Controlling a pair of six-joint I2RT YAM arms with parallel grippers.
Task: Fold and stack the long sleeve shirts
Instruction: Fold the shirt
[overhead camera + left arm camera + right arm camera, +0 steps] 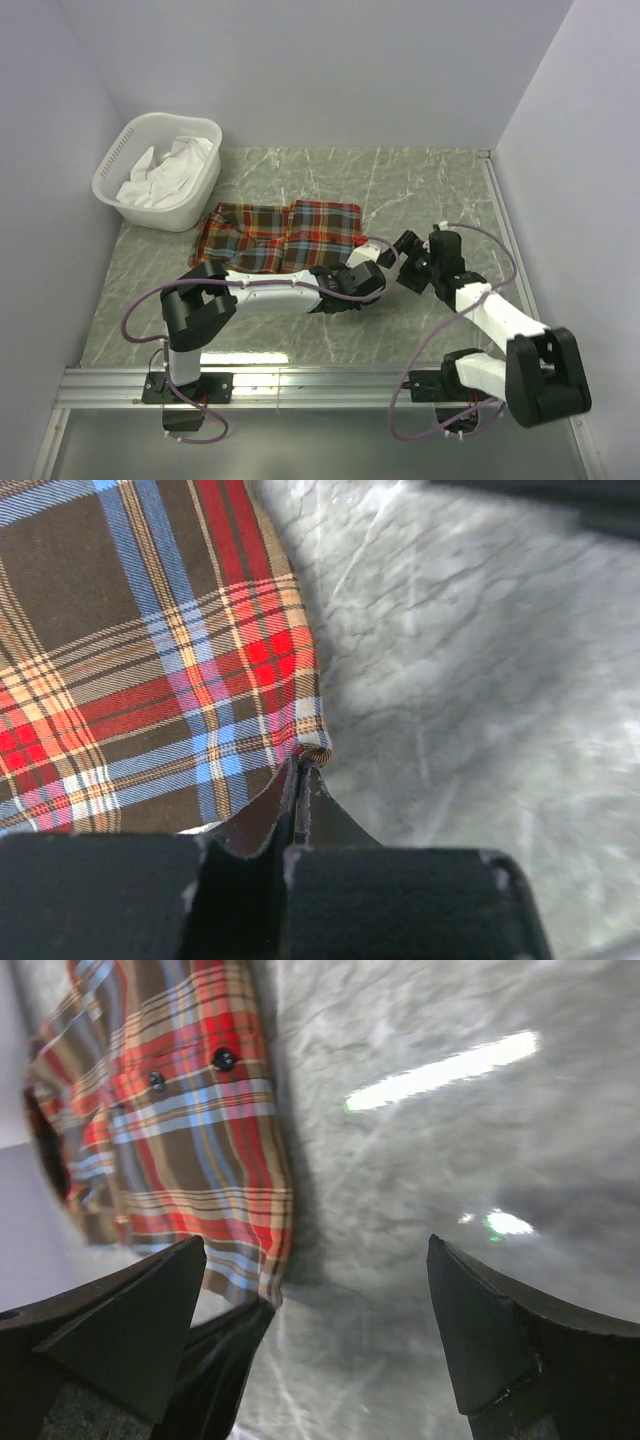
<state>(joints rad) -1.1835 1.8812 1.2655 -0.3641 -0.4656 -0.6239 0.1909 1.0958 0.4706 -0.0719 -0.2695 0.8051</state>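
Pinched the near right corner of the plaid shirt [275, 235] with the left hand [305, 765], pressed together on the hem. Held the right hand [315, 1250] spread just beside it, over bare counter [430, 190]. Judged a fold just starting; called for lifting that corner and carrying it leftward. Lay mid-counter, long axis left to right; collar end not tellable.

Red, blue, orange and brown plaid shirt [280, 236]; white basket [190, 205]

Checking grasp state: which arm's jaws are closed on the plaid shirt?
The left gripper: its jaws are pinched shut on a corner of the plaid shirt. The right gripper hangs beside the shirt, jaws wide open, gripping nothing.
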